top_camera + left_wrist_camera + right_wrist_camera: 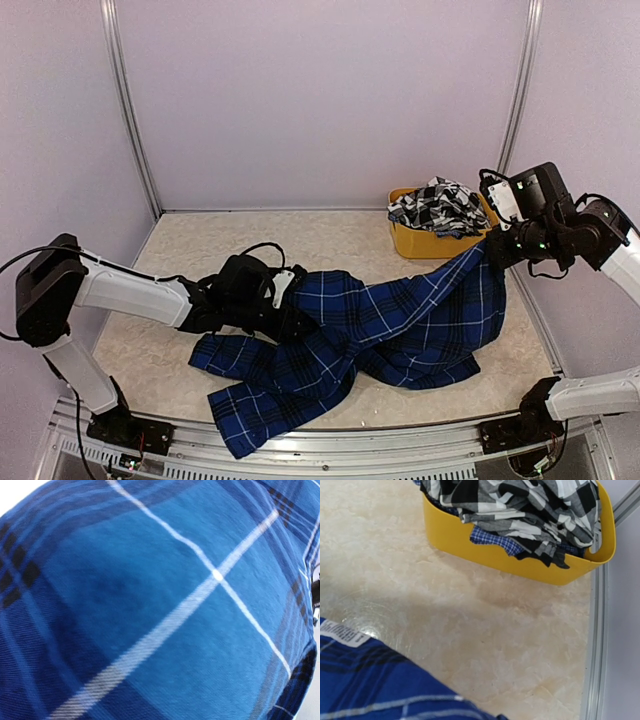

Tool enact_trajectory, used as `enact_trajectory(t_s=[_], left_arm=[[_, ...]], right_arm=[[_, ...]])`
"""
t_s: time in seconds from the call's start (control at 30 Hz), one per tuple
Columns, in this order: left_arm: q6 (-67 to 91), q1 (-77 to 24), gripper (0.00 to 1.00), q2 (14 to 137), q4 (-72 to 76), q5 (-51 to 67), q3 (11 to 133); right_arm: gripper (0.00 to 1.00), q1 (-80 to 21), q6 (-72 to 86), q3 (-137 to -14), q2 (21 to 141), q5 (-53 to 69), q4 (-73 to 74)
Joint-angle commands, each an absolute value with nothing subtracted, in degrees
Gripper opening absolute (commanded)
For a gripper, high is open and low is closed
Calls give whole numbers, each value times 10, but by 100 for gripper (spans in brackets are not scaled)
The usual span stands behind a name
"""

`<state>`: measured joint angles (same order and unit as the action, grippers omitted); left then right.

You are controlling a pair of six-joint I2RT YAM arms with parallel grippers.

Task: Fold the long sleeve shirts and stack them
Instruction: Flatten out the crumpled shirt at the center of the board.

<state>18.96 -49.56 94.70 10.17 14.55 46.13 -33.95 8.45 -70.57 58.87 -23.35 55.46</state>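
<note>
Blue plaid shirt, soft and limp, best pinched at seams, sags from right fingers clamped on its edge; left fingers hidden, state unclear.

A yellow plastic tub sits at the top on a pale marbled tabletop. A black-and-white checked shirt is heaped inside it and spills over the rim, with 1 small blue-checked cloth beneath. At bottom left lies a blue plaid shirt with a white label. A metal rail edges the right side.
</note>
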Motion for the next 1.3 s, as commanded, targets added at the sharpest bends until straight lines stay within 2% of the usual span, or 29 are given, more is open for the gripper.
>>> enact_trajectory(t_s=[0.0, 0.17, 0.3, 0.4, 0.6, 0.83, 0.97, 1.13, 1.27], left_arm=[[192, -492, 34, 944, 128, 191, 451], [189, -480, 0, 929, 142, 221, 449], [192, -458, 0, 851, 91, 188, 458], [217, -433, 0, 729, -3, 142, 480], [253, -412, 0, 512, -164, 73, 610], [265, -414, 0, 450, -286, 48, 761], [278, -414, 0, 397, -305, 53, 786], [302, -410, 0, 368, -309, 112, 811], [304, -401, 0, 373, -312, 134, 825]], right_arm=[[0, -334, 79, -709, 583, -239, 547], [0, -333, 80, -707, 585, -229, 542], [0, -334, 72, -733, 577, -214, 544], [0, -333, 62, -791, 570, -190, 550], [0, -334, 34, -923, 596, -127, 592], [0, -334, 36, -1016, 590, -7, 631], [0, -334, 52, -1055, 572, 68, 656], [0, -334, 75, -1067, 552, 178, 655], [0, -333, 93, -1062, 529, 199, 639]])
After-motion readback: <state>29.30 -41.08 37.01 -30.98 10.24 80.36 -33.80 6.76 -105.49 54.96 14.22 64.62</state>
